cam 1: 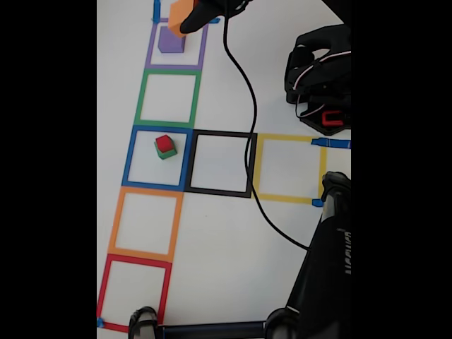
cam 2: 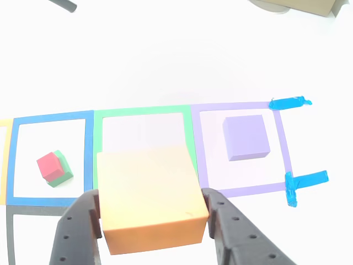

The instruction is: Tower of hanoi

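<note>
In the other view my gripper (cam 2: 151, 212) is shut on the orange cube (cam 2: 150, 196), one black finger on each side, held above the table. In the fixed view the orange cube (cam 1: 181, 14) hangs in the gripper (cam 1: 189, 21) at the top, just above and right of the purple cube (cam 1: 171, 39). The purple cube (cam 2: 246, 137) sits alone inside the purple tape square. The red cube (cam 1: 164, 143) rests on the green cube (cam 1: 167, 152) inside the blue tape square; the other view shows the same red cube (cam 2: 51, 165) on the green cube (cam 2: 63, 168) at left.
Tape squares run in a column in the fixed view: purple, green (cam 1: 168, 97), blue, orange (cam 1: 145, 223), red (cam 1: 134, 291), with black (cam 1: 220, 163) and yellow (cam 1: 289, 168) squares to the right. A black cable (cam 1: 247, 141) crosses the black square. The arm base (cam 1: 321, 78) and a black stand (cam 1: 328, 268) occupy the right.
</note>
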Motion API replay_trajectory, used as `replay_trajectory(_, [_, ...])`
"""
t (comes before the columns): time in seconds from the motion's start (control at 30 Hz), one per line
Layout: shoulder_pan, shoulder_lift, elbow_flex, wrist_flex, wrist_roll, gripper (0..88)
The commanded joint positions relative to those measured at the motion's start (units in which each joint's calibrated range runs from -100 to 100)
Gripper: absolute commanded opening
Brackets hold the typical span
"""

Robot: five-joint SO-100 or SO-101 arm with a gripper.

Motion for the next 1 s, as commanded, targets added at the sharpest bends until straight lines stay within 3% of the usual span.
replay_trajectory(0.0, [-0.3, -3.9, 13.9, -12.3, 0.0, 9.9])
replay_trajectory(0.23, [-0.6, -5.8, 46.0, -46.5, 0.0, 9.9])
replay_trajectory(0.43, [-3.4, 1.6, 62.5, -73.3, 0.0, 9.9])
replay_trajectory(0.67, [-5.2, 19.2, 70.0, -99.3, 0.0, 10.0])
replay_trajectory(0.97, [-3.1, 41.0, 68.9, -120.6, 0.0, 10.0])
